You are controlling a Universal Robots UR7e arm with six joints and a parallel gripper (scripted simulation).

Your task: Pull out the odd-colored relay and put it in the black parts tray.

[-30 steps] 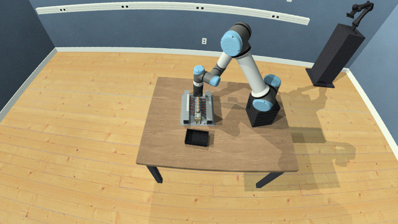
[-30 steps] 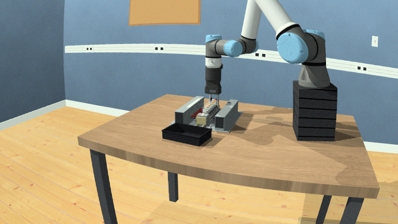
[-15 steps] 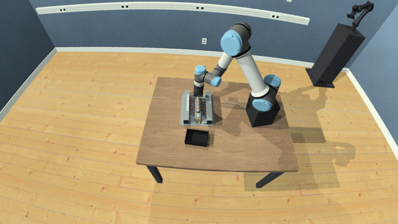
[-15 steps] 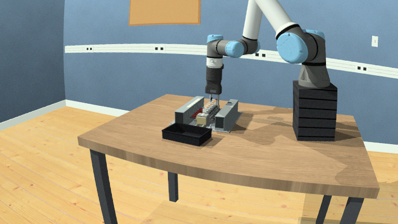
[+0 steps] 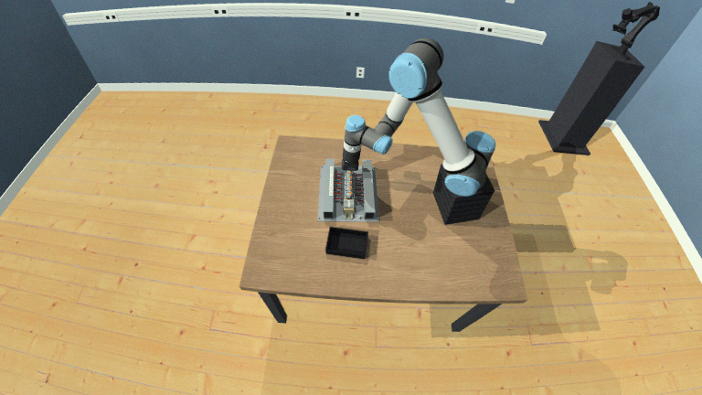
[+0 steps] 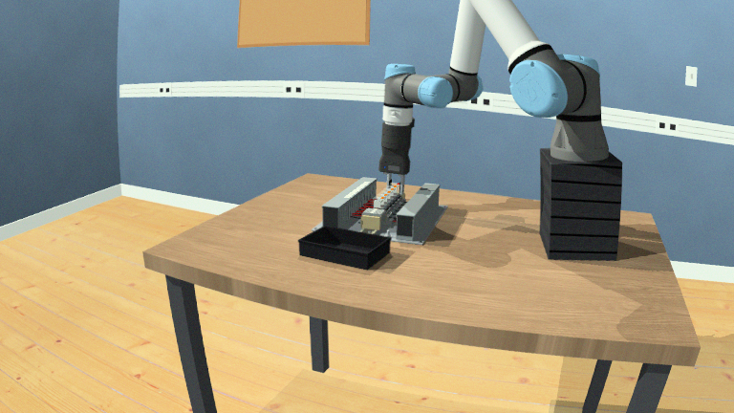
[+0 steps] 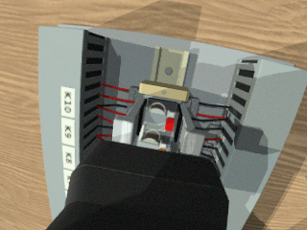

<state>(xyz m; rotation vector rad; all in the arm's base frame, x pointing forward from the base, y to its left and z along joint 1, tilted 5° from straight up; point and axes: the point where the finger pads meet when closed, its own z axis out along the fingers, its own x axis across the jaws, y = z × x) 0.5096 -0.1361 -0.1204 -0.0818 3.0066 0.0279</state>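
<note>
The relay with the red button (image 7: pixel 170 125) is at the K10 end of the row, beside the beige end stop (image 7: pixel 163 91). My gripper (image 7: pixel 160 112) (image 6: pixel 396 188) points down, shut on this relay with one finger on each side. The relay looks level and in line with the row; whether its pins are clear of the socket is hidden. The other relays, with orange buttons (image 5: pixel 351 184), stand in the row. The grey relay panel (image 5: pixel 324 188) (image 6: pixel 421 225) (image 7: pixel 129 62) appears flat on the table. The black parts tray (image 5: pixel 347 255) (image 6: pixel 333 252) is empty, beyond the panel's opposite end.
Tall grey wire ducts (image 6: pixel 346 204) (image 7: pixel 59 62) flank the relay row, with red and black wires between. A beige block (image 5: pixel 348 209) (image 6: pixel 371 222) stands at the tray end. The arm's black pedestal (image 5: pixel 462 201) (image 6: pixel 581 208) stands on the table (image 5: pixel 414 276) (image 6: pixel 486 294) to the right.
</note>
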